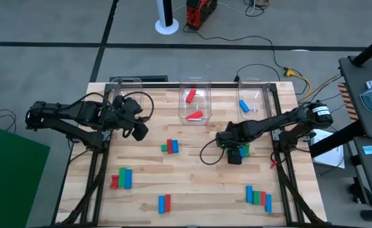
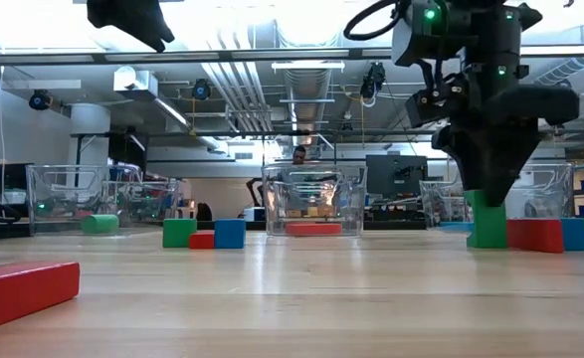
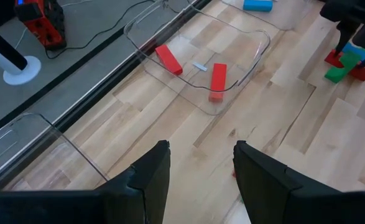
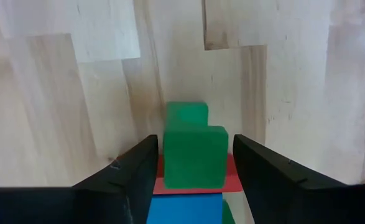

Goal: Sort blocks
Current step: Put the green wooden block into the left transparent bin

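Across the pale wooden counter [image 1: 192, 177] most blocks lie unsorted, while the right pincer [image 4: 194, 165] straddles, fingers apart, a small green rectangular block [image 4: 194, 152].

No readable text (labels, numbers) anywhere.

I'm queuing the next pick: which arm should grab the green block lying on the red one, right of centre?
The right. Its claw already straddles the green block, fingers open either side. The left claw hangs far off near the left bin.
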You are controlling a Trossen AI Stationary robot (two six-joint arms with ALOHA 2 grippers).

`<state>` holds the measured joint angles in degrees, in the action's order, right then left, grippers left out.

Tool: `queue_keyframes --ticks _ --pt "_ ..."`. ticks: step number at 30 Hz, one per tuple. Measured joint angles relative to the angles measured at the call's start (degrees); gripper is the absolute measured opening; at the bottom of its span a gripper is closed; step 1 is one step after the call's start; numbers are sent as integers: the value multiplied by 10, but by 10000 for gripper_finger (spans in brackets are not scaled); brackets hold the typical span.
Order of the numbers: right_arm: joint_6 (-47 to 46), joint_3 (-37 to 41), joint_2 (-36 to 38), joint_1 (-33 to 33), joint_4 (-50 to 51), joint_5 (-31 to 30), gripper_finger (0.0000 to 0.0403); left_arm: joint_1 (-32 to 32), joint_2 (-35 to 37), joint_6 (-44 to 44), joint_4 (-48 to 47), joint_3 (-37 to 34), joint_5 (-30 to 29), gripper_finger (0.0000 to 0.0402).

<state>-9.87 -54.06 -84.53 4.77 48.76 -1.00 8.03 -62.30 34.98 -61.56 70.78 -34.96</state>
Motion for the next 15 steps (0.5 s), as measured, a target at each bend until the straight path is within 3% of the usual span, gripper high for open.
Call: queue_keyframes --ticks 12,15 --pt "5 1 0 -12 -2 15 126 0 0 0 0 0 0 155" --pt "6 1 0 -12 -2 15 125 0 0 0 0 0 0 155"
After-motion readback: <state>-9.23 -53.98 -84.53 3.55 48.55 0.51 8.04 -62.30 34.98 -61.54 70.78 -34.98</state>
